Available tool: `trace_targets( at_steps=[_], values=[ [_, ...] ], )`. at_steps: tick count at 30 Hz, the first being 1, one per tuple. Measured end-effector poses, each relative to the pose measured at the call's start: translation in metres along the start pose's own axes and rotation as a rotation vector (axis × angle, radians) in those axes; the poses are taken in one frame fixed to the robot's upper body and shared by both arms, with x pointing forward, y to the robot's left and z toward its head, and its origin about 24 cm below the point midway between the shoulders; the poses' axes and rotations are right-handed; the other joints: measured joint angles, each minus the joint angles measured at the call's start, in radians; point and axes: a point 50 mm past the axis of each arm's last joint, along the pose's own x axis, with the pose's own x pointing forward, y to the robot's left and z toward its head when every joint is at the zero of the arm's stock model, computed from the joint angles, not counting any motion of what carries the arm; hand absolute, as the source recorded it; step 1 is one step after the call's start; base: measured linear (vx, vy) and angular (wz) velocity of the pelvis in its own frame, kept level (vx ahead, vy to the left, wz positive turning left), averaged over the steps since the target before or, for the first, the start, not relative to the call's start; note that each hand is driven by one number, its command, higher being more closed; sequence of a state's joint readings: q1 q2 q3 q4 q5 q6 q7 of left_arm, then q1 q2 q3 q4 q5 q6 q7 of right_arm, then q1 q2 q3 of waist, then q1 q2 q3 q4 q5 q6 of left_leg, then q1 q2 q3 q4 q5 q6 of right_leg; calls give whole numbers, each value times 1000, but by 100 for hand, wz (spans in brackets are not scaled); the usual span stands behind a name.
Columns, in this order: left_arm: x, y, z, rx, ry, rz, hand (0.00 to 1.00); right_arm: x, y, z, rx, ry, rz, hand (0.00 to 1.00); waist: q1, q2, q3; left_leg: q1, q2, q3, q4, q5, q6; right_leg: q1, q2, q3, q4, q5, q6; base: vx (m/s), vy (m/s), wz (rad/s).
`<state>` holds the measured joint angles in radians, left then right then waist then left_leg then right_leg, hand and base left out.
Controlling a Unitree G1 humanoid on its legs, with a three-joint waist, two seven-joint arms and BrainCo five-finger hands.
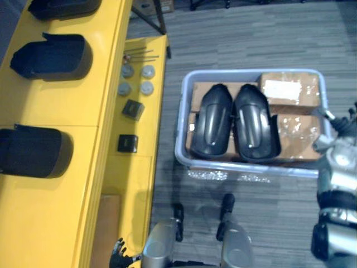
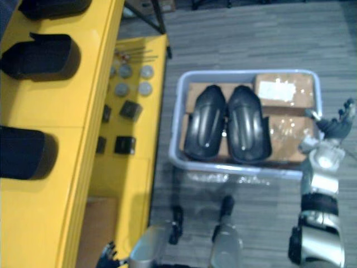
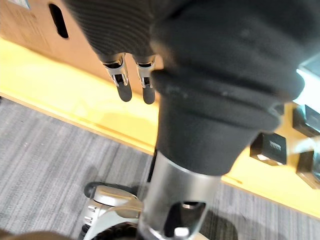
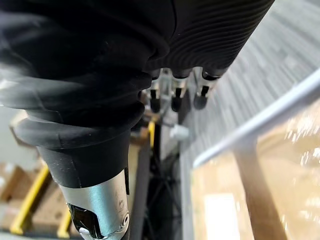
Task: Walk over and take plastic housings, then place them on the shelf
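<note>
Two black plastic housings (image 1: pixel 215 124) (image 1: pixel 255 127) lie side by side in a pale blue bin (image 1: pixel 181 120) on the floor, resting on cardboard boxes (image 1: pixel 290 89). More black housings (image 1: pixel 53 56) (image 1: pixel 33 152) sit on the top of the yellow shelf (image 1: pixel 83 106) at the left. My right hand (image 2: pixel 333 127) hangs open just outside the bin's right wall, fingers (image 4: pixel 175 97) relaxed and holding nothing. My left hand (image 1: pixel 120 255) is low beside the shelf's near end, fingers (image 3: pixel 122 86) straight and empty.
The shelf's lower yellow tier carries round grey caps (image 1: pixel 136 80), small black boxes (image 1: pixel 133 109) (image 1: pixel 128 143) and a brown cardboard box. Grey carpet (image 1: pixel 251 33) lies all round the bin. A dark table leg (image 1: pixel 159 17) stands behind the shelf.
</note>
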<state>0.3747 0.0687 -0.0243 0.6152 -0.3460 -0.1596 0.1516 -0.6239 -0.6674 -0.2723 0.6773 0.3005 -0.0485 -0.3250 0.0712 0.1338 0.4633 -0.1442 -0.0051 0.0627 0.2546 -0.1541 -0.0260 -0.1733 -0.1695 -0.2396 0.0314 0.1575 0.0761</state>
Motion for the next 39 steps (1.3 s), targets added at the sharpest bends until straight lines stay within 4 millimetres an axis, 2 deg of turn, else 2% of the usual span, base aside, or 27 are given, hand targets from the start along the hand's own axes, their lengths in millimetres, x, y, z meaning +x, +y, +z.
trace_targets(
  at_steps=[2, 4, 6, 11, 20, 26, 31, 39],
  values=[
    [2, -2, 3, -1, -10, -6, 0, 8, 7, 10, -26, 9, 20, 0, 10, 13, 10, -5, -5, -6, 2, 2, 3, -3, -5, -5, 5, 0, 0, -40, 34, 8],
    [3, -3, 4, -1, -17, -9, 0, 12, 13, 16, -62, 18, 43, 0, 15, 15, 9, -26, -6, -9, 14, 2, 4, -19, -7, -7, 11, -1, 0, -47, 24, 6],
    [4, -5, 5, -3, -19, -16, 0, 16, 13, 18, -78, 35, 44, 0, 25, 16, 10, -40, -7, -12, 20, 3, 4, -35, -9, -9, 17, -2, -1, -39, 15, 6],
    [4, -13, 5, 8, -17, -47, 0, 25, 6, 26, -132, 72, 50, 0, 26, 38, 26, -48, -12, -34, 38, 1, 6, -45, -22, -33, 51, -36, -7, -41, 18, 12],
    [4, -18, 3, -5, -6, -64, 0, 22, 5, 0, -219, 225, 105, 0, 27, 52, 32, -50, 2, -41, 40, 0, 3, -64, -27, -61, 100, -73, -18, -5, -1, 1],
    [4, -19, 2, -8, -1, -61, 0, 21, 11, -7, -296, 248, 215, 0, 28, 55, 31, -49, 15, -56, 41, -1, 1, -90, -29, -76, 168, -121, -29, 11, -34, 3],
    [5, -27, 2, -14, 8, -75, 0, 24, 13, -1, -347, 242, 276, 0, 41, 82, 31, -69, 25, -58, 46, -5, -5, -114, -38, -112, 195, -135, -30, 9, -34, -1],
    [7, -32, 5, -11, 5, -91, 0, 29, 9, 7, -444, 215, 318, 0, 63, 83, 30, -104, 25, -81, 62, -7, -8, -144, -37, -113, 220, -123, -26, 5, -9, -2]
  ],
)
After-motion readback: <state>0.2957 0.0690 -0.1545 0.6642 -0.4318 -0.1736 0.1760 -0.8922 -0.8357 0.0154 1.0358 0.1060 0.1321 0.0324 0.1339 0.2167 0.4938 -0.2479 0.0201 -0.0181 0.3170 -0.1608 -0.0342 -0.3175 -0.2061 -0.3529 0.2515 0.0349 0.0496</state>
